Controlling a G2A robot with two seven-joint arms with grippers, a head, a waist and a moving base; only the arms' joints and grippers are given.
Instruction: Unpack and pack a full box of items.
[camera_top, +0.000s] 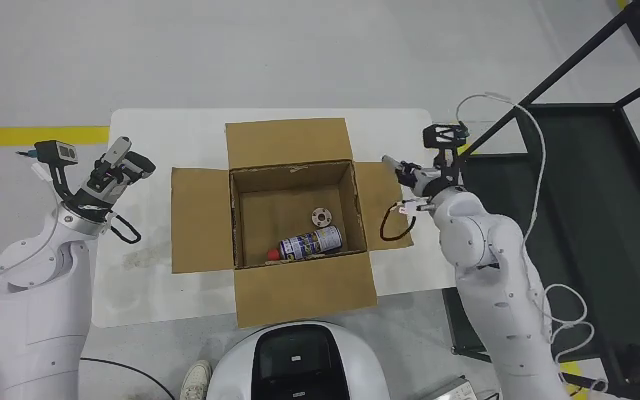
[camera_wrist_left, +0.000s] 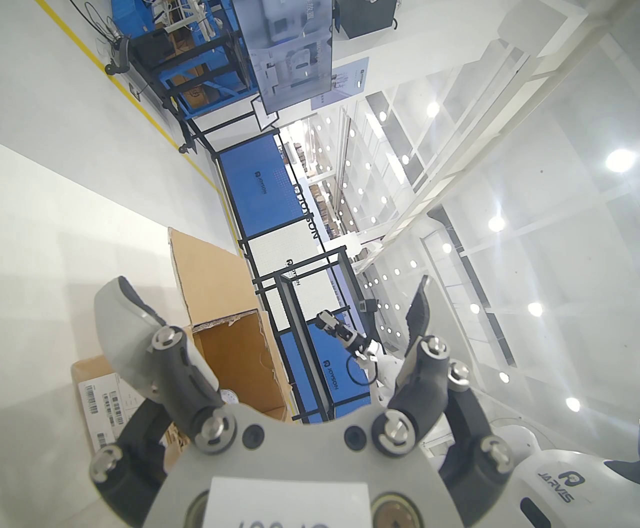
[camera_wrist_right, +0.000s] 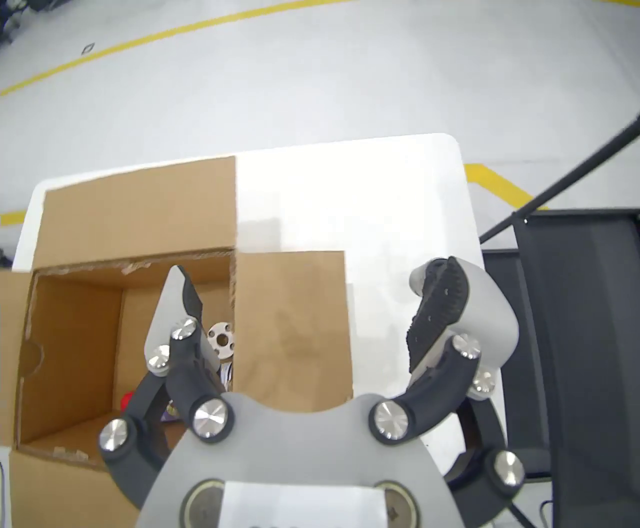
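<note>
A white table carries an open cardboard box at its middle, with all four flaps folded outward and lying flat. To the right of the table stands a dark metal rack, and a yellow tape line runs along the floor on the far left.

The left gripper hangs over the left part of the table, well apart from the box's left flap. Its fingers are spread wide and have hold of nothing. The right gripper sits above the outer edge of the right flap, its jaws likewise gaping wide with nothing between them; in its own wrist view the flap lies below the gap.

Inside the box, a spray can lies on its side along the near wall, right of centre, its red cap pointing left. Just beyond it, toward the far right of the box floor, rests a small round metal flange with a hole at its centre, close to the can but apart from it.
</note>
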